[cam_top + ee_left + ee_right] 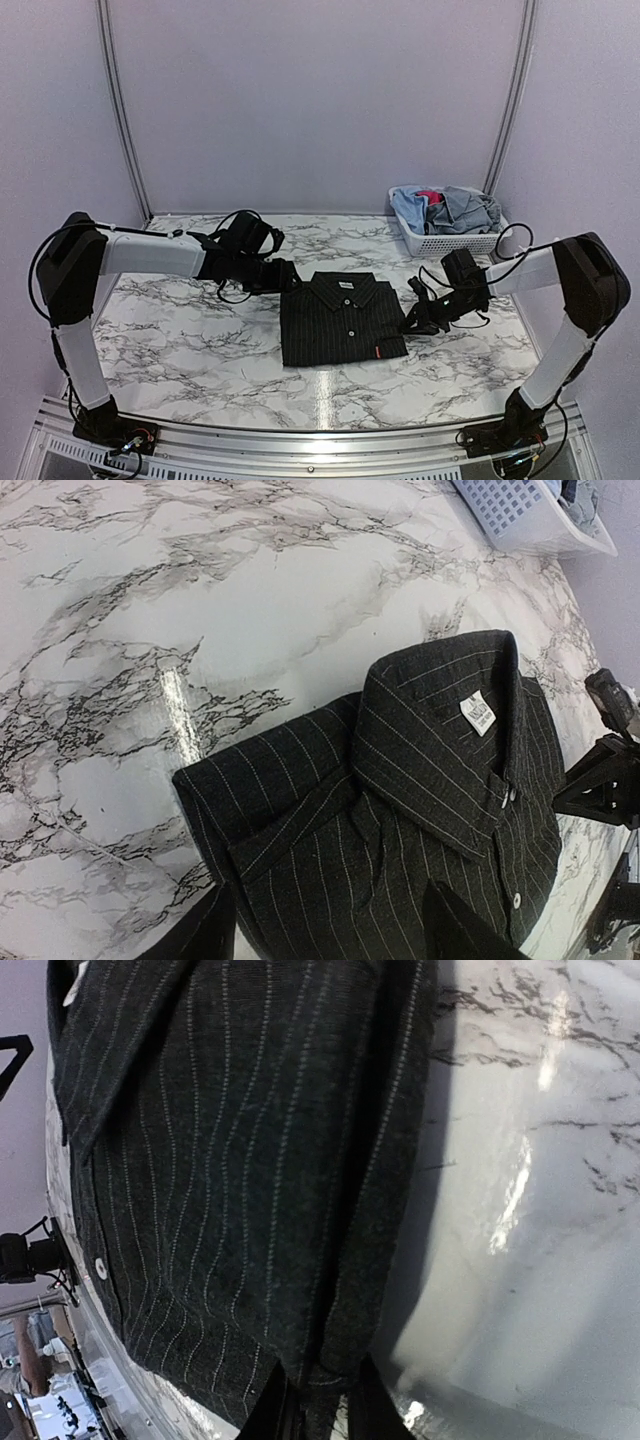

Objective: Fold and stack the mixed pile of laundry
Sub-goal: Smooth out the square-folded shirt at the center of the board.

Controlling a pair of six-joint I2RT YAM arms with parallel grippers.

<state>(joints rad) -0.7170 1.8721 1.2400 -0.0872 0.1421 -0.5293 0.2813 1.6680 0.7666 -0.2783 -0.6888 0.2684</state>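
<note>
A black pinstriped shirt (340, 318) lies folded and buttoned in the middle of the marble table (180, 340), collar toward the far side. My left gripper (290, 278) is at the shirt's far left shoulder. In the left wrist view its jaws (335, 930) stand open astride the shoulder fold of the shirt (420, 780). My right gripper (413, 320) is at the shirt's right edge. In the right wrist view it (320, 1415) is nearly shut on the folded edge of the shirt (230, 1160). The other pieces of the laundry pile (447, 208), light blue, grey-blue and pink-red, lie bunched in the basket.
A white lattice basket (450, 243) stands at the far right of the table, behind my right arm; its corner (510, 510) shows in the left wrist view. Pale walls close in the table on three sides.
</note>
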